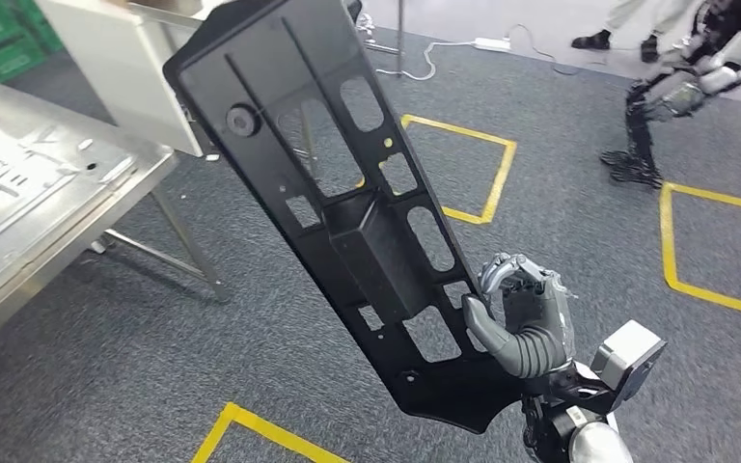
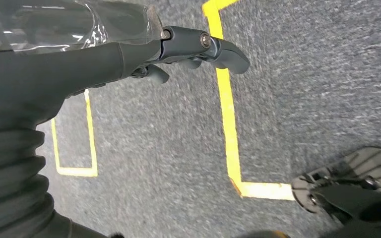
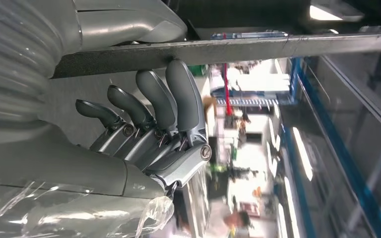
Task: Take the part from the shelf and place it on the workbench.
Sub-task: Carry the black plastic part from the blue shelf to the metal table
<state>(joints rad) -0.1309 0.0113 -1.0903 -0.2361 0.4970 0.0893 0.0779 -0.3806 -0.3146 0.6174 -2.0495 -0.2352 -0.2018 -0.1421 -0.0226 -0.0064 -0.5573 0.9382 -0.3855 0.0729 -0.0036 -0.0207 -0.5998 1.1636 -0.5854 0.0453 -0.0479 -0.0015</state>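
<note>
Above the grey carpeted floor (image 1: 251, 357), in the right hand (image 1: 526, 323): a long, flat black plastic part (image 1: 347, 212), matte, ribbed, pierced with rounded rectangular cutouts, a boxy pocket moulded near its middle and a round boss toward the far end. Held by its lower edge, tilted up and away toward the bench (image 1: 48, 207). In the right wrist view, dark fingers (image 3: 178, 94) curled against the thin edge of the panel, grey thumb on the other side. Left hand (image 2: 198, 49) hanging over the carpet, fingers partly curled, holding nothing; open or closed hard to tell. To the left, a bright sheet-metal bench on slim steel legs, a stamped metal panel (image 1: 10, 174) lying on it. Yellow tape squares (image 1: 463, 164) marking the floor. Far right, another robot's legs (image 1: 646, 135); beyond, a person's shoes (image 1: 593, 40). Green crates (image 1: 5, 39) at the far left corner.
</note>
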